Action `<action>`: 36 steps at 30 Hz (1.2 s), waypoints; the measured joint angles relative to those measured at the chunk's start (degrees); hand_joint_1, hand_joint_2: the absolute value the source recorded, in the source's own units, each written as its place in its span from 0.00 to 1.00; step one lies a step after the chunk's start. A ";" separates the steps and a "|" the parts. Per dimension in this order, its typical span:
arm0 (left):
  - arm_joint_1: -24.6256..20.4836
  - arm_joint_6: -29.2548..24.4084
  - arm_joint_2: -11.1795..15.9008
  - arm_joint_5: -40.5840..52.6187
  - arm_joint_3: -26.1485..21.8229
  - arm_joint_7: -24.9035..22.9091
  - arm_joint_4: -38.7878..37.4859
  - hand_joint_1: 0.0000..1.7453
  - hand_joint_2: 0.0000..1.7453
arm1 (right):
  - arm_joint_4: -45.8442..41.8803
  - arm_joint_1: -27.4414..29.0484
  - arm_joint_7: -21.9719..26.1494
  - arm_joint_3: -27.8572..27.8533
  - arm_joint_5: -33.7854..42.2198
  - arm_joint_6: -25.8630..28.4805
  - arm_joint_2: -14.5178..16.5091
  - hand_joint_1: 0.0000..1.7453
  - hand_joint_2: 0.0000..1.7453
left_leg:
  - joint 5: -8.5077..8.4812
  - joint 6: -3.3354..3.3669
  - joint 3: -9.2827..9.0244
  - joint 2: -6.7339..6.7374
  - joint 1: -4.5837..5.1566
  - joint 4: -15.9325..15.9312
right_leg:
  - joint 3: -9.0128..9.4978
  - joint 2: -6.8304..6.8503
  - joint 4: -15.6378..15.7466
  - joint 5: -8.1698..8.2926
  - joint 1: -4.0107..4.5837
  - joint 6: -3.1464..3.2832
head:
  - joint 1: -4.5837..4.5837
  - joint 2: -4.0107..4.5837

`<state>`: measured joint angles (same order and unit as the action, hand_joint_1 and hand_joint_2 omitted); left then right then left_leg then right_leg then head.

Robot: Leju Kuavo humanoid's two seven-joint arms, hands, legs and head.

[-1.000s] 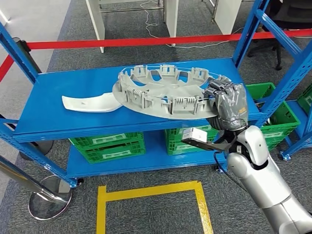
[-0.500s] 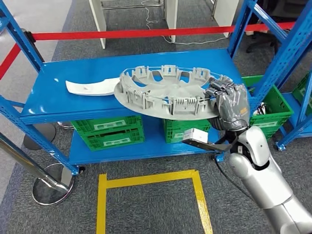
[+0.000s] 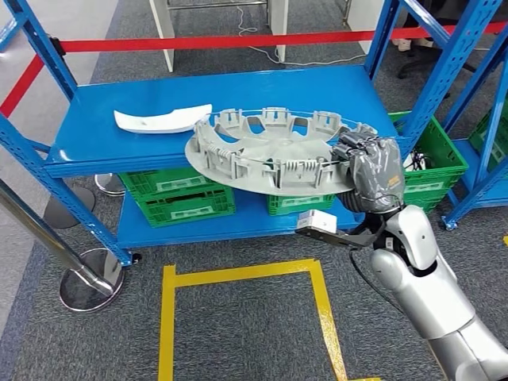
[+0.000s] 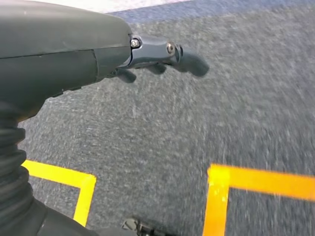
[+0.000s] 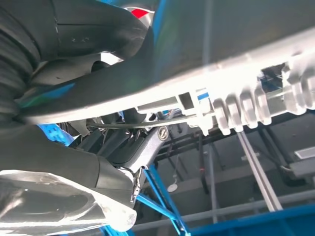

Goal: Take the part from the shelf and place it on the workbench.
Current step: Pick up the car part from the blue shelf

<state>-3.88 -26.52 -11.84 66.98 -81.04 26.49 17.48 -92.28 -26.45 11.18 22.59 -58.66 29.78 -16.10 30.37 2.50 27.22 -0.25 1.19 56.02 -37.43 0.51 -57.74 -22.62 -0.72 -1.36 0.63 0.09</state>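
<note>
Gripping the rim of the grey round part (image 3: 272,155), the right hand (image 3: 371,171) is closed on it at the edge nearest the shelf's right-hand post. The part is carried clear of the blue shelf (image 3: 90,143); its far rim overlaps the middle of the deck, its near rim projects forward over the lower tier.

Change: the whole scene has been shifted since a second ago, so camera motion is indicated. The shelf is seen farther back while hand and part are unchanged in frame. A retreat from the shelf is judged underway; placing on the workbench is not yet done.

Item left behind: a white curved strip (image 3: 162,119), lying on the deck behind the part.

Views compared: the part's ribbed rim (image 5: 237,105) is shown close by the right wrist view. The left hand (image 4: 159,56), holding nothing with fingers loosely extended over carpet and yellow floor tape (image 4: 260,182), is recorded by the left wrist view.
</note>
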 joint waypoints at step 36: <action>-1.86 -1.59 -0.60 0.69 0.63 0.33 -1.33 0.00 1.00 | 4.13 -4.12 -0.54 4.33 2.46 -0.99 1.67 1.00 1.00 | -4.27 -0.06 5.41 0.33 -1.11 0.74 | -1.65 -0.39 -11.76 -11.30 -0.49 -1.59 | 0.21 0.00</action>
<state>-5.74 -28.11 -12.43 67.67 -80.41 26.82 16.15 -88.15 -30.57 10.64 26.92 -56.20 28.78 -14.43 26.10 2.43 32.63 0.08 0.08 56.76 -39.08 0.11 -69.50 -33.92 -1.21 -2.95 0.84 0.09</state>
